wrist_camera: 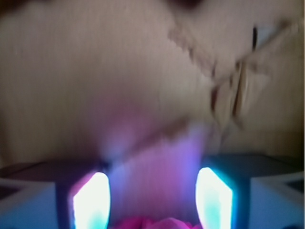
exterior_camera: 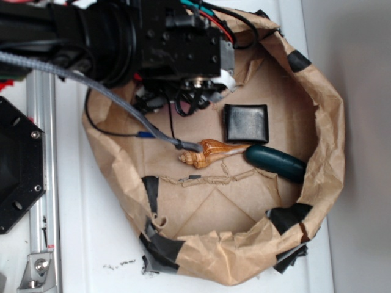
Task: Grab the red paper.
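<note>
Exterior view, arm: black robot arm [exterior_camera: 122, 36] reaches in from the upper left over the crumpled brown paper basin patched with black tape [exterior_camera: 317, 152], which sits on a white table [exterior_camera: 91, 244].
Exterior view, claw: hidden beneath the arm's wrist block; its opening cannot be told here.
Exterior view, red paper: only a small red sliver [exterior_camera: 139, 78] shows under the arm, at the upper-left inside of the basin.
Exterior view, other contents: black square pad [exterior_camera: 245, 122] near the middle; orange-brown spiral seashell just below it; dark teal oblong object [exterior_camera: 276, 162] touching the seashell's right end.
Wrist view, claw [wrist_camera: 152, 198]: two glowing fingers [wrist_camera: 90, 200] stand moderately apart.
Wrist view, red paper: bright pink-red ruffled wad [wrist_camera: 152, 223] lies low between the fingers at the bottom edge; contact cannot be told through blur.
Wrist view, ground: brown paper floor, blurred.
</note>
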`<action>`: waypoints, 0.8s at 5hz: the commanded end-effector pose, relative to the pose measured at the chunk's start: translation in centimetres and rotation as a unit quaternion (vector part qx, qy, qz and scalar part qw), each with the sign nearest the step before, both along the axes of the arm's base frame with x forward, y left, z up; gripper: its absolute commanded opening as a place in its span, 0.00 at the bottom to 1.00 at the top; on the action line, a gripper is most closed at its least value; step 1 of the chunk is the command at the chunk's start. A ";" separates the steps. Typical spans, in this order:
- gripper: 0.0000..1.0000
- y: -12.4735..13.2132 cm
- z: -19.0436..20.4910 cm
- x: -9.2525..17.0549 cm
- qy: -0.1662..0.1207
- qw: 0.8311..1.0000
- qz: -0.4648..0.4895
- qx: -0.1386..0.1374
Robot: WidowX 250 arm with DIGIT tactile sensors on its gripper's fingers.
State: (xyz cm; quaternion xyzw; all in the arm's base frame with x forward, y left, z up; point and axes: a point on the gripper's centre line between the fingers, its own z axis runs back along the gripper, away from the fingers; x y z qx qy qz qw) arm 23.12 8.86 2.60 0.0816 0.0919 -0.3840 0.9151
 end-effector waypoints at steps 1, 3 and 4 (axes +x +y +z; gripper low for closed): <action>0.00 -7.4 10.6 4.2 -0.115 0.990 0.048 -0.064; 0.00 -8.9 13.1 5.4 -0.109 0.987 0.074 -0.096; 1.00 -7.0 12.2 4.7 -0.118 0.983 0.069 -0.124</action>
